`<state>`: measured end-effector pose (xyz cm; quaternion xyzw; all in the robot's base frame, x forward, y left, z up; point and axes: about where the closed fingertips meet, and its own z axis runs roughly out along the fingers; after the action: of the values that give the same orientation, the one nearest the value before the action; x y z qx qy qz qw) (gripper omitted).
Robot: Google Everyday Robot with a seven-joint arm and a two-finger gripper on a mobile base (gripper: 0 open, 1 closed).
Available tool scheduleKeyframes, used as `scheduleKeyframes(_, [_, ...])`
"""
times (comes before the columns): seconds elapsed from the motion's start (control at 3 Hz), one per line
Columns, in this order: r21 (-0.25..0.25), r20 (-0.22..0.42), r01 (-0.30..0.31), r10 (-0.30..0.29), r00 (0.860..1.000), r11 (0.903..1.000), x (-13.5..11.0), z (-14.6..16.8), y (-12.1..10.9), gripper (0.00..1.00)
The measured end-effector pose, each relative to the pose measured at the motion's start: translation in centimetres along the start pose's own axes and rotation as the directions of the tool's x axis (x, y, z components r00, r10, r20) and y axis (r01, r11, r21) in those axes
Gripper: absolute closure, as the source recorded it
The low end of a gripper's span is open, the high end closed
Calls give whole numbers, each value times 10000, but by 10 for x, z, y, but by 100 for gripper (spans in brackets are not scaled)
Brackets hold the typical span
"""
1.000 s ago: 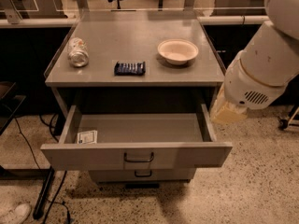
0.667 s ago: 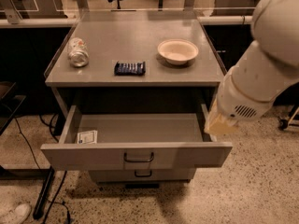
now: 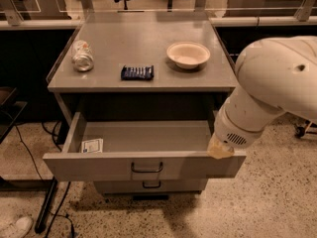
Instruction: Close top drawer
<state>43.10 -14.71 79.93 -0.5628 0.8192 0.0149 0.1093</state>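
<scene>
The top drawer (image 3: 99, 166) of the grey cabinet stands pulled far out, with its small dark wire handle (image 3: 146, 168) at the centre of the front panel. Its inside is bare but for a small white card (image 3: 92, 145) at the left. My white arm (image 3: 270, 83) comes in from the right. My gripper (image 3: 220, 148) shows only as a yellowish tip at the arm's end. It sits at the top edge of the drawer's front panel, near its right corner.
On the cabinet top (image 3: 148, 38) lie a can (image 3: 82, 56) on its side, a dark blue snack packet (image 3: 137, 72) and a white bowl (image 3: 188, 54). A lower drawer (image 3: 151, 185) is shut below. Cables (image 3: 29, 152) and a dark stand leg (image 3: 47, 207) are on the floor at left.
My arm has swung left and down, bringing the gripper to the right end of the drawer's front panel. The drawer has not visibly moved.
</scene>
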Motion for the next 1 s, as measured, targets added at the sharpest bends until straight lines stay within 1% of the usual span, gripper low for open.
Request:
scheduleKeyframes(0.33, [-23, 17, -290, 290, 9996, 9996, 2, 22, -1, 100])
scheduleKeyframes(1.0, [-139, 24, -342, 342, 9994, 9993, 2, 62, -9, 100])
